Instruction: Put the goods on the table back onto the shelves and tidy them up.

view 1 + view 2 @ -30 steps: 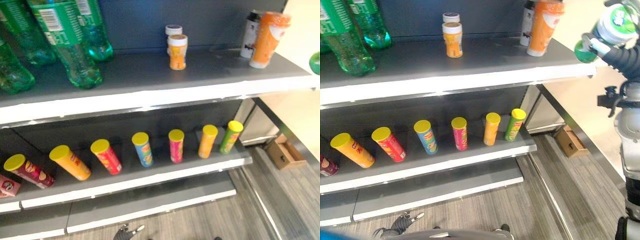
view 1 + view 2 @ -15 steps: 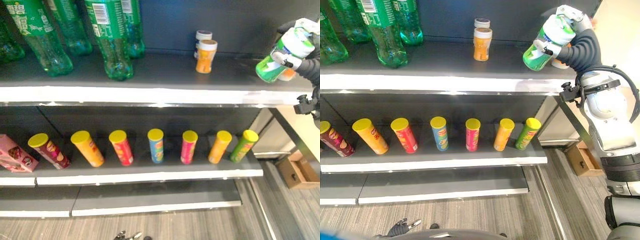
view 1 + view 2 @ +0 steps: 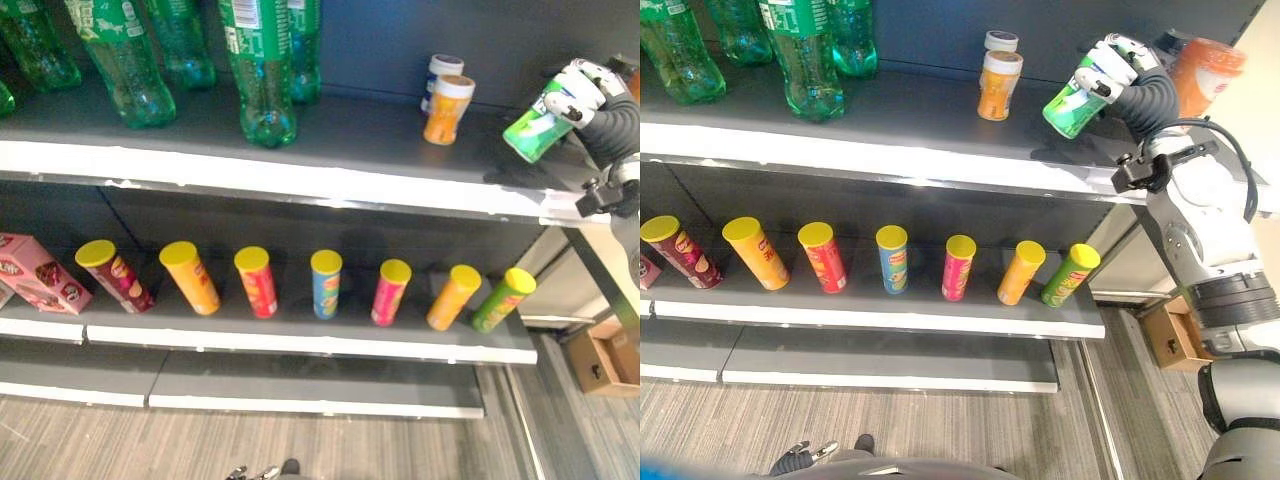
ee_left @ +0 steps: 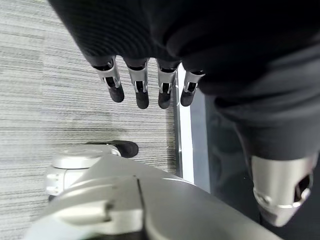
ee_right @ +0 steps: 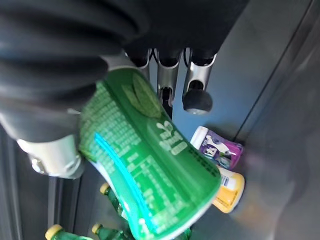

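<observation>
My right hand point(image 3: 1112, 66) is shut on a green can point(image 3: 1070, 103), which it holds tilted just above the right end of the upper shelf point(image 3: 890, 150). In the right wrist view the green can point(image 5: 145, 170) lies across the palm with the fingers point(image 5: 197, 97) curled past it. A small orange jar point(image 3: 998, 86) and a white-lidded jar point(image 3: 1001, 42) behind it stand a little to the can's left. My left hand point(image 4: 142, 87) hangs low over the floor, fingers straight and holding nothing.
Several green bottles point(image 3: 805, 60) stand on the upper shelf's left part. A big orange tub point(image 3: 1206, 70) stands at its far right. Several crisp tubes point(image 3: 890, 262) line the lower shelf point(image 3: 880, 318). A pink box point(image 3: 35, 272) lies at its left; a cardboard box point(image 3: 1170, 337) sits on the floor.
The camera has swung, shifting the whole picture. My right hand has carried the green can leftward from beyond the shelf's end to over the upper shelf, nearer the orange jar.
</observation>
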